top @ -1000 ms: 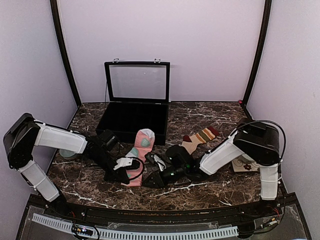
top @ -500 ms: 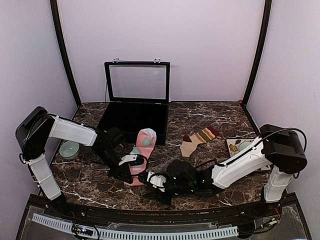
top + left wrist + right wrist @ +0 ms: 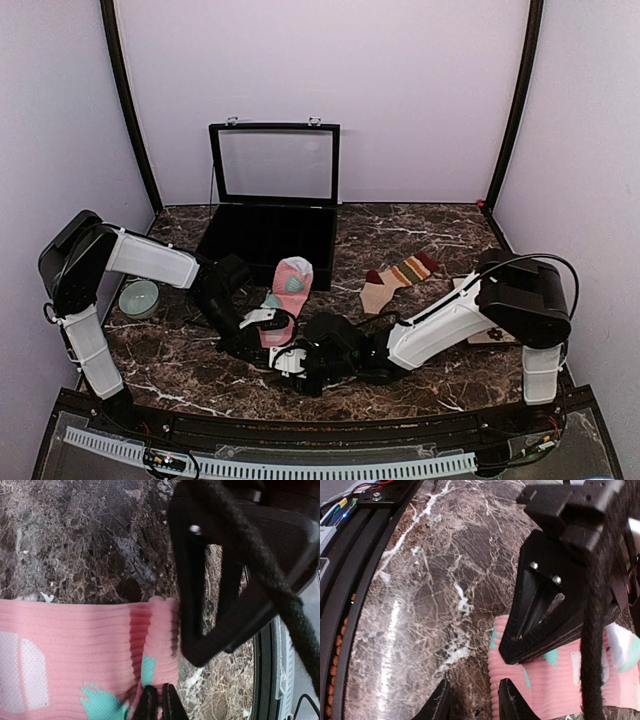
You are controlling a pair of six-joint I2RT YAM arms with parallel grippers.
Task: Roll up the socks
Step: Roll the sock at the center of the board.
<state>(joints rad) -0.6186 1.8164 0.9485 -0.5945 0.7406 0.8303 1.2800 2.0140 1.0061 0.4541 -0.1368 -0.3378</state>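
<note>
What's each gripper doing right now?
Left gripper: closed, pinching the pink sock.
Right gripper: open, holding nothing, at that sock's end.

Top view's bright and even, with soft shadows. Right wrist cam: white glare streak on the marble table (image 3: 390, 635) left of the fingers (image 3: 439, 702), and the cable (image 3: 592, 630) up close is mushy. Left wrist cam's dimmer, pink sock (image 3: 75, 645) by the fingertips (image 3: 148, 705) slightly soft.

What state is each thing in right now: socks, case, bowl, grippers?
pink sock: mostly flat, unrolled, near end pinched.
striped sock: flat, unrolled, untouched.
display case: lid open, upright.
bowl: upright.
left gripper: shut on pink sock.
right gripper: open, at the pink sock's near end.
</note>
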